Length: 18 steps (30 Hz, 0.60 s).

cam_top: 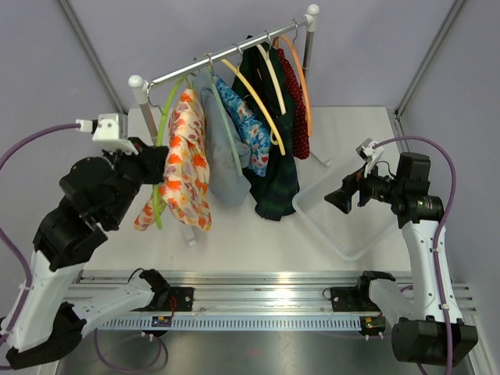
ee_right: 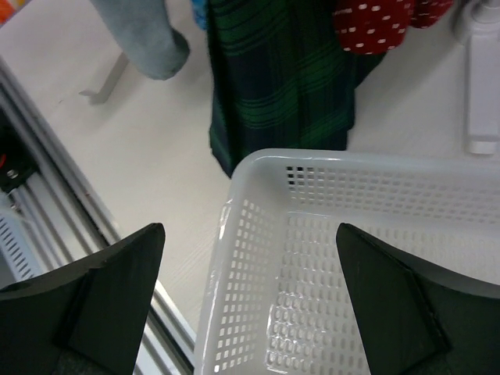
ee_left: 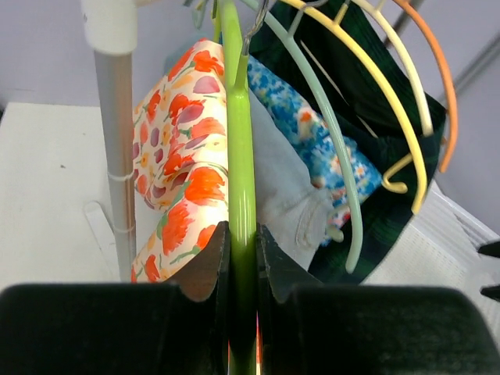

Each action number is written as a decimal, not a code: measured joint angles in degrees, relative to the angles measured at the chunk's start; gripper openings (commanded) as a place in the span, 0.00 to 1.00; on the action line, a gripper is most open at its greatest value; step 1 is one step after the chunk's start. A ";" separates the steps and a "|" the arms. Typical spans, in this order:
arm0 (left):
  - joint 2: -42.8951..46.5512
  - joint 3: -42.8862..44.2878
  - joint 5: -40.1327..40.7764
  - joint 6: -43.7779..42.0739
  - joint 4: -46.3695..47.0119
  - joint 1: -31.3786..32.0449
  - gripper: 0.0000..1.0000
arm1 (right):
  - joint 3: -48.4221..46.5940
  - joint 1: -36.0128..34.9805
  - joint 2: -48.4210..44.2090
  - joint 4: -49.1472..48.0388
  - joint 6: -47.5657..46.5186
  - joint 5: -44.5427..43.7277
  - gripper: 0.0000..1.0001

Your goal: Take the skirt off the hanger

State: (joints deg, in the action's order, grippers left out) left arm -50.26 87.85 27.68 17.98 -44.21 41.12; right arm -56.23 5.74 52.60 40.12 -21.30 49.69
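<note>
An orange-and-white floral skirt hangs on a lime green hanger at the left end of the clothes rail. My left gripper is shut on the lower arm of that hanger. In the left wrist view the jaws press both sides of the green hanger, with my left gripper beside the skirt, which drapes to the left. My right gripper is open and empty, above the left corner of a white basket. The right wrist view shows my right gripper wide open.
Other garments hang on the rail: pale grey, blue floral, dark green plaid and red dotted, on pale green, yellow, cream and orange hangers. The rack post stands left of the skirt. The basket rim is below the plaid garment.
</note>
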 measured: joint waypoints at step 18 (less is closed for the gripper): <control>21.20 -19.89 -17.29 9.90 -5.66 -0.07 0.00 | -20.11 -44.37 13.77 15.82 -7.30 -3.37 0.91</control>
State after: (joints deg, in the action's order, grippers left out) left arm -29.06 67.96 10.39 27.88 -49.87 41.06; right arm -76.34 -38.63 66.37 55.94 -28.60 46.33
